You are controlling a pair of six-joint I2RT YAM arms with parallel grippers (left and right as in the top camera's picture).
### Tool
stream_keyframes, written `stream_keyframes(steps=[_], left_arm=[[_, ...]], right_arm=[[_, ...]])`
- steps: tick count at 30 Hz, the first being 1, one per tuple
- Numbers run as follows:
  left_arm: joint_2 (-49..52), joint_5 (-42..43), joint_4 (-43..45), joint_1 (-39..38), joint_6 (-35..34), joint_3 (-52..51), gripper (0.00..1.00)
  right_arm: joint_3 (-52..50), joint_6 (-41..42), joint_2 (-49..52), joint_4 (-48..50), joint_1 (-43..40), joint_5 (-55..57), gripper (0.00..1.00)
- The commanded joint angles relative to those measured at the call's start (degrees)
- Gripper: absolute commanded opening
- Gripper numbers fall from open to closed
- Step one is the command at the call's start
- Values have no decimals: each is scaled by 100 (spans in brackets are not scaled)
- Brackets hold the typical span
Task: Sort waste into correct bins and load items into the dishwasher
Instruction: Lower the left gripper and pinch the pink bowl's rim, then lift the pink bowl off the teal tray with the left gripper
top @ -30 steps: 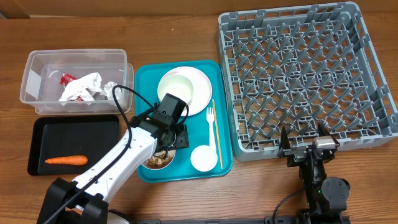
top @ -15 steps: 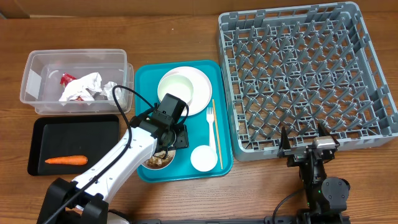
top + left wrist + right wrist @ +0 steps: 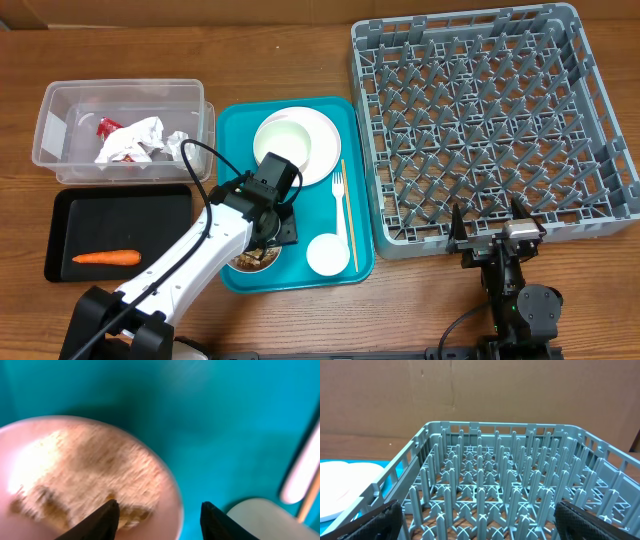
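shifted slightly at the same height as before, the left gripper (image 3: pixel 158 510) straddles the rim of the bowl (image 3: pixel 172 492) on the teal tray (image 3: pixel 215 420), fingers spread, one over the food scraps (image 3: pixel 90 467); right gripper (image 3: pixel 479 520) unmoved, wide apart.

The left arm (image 3: pixel 190 260) is white with black joints and cable (image 3: pixel 185 150); the left gripper (image 3: pixel 159 506) is black. The right arm (image 3: pixel 510 285) is black.
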Motion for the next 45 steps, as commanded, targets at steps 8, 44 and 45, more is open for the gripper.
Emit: stream_keyframes(steps=[8,44,45], left_arm=[[44,-195,-533,-39,-81,831,56],[1019,-306,-442,-210,-527,831,50],[1019,-358,-442,-210,-527,831,50]], right_arm=[[-61,-2,-50,33,-15,-4,100],[-61,-2,-50,33,-15,-4,100],[-61,-2,-50,33,-15,-4,100]])
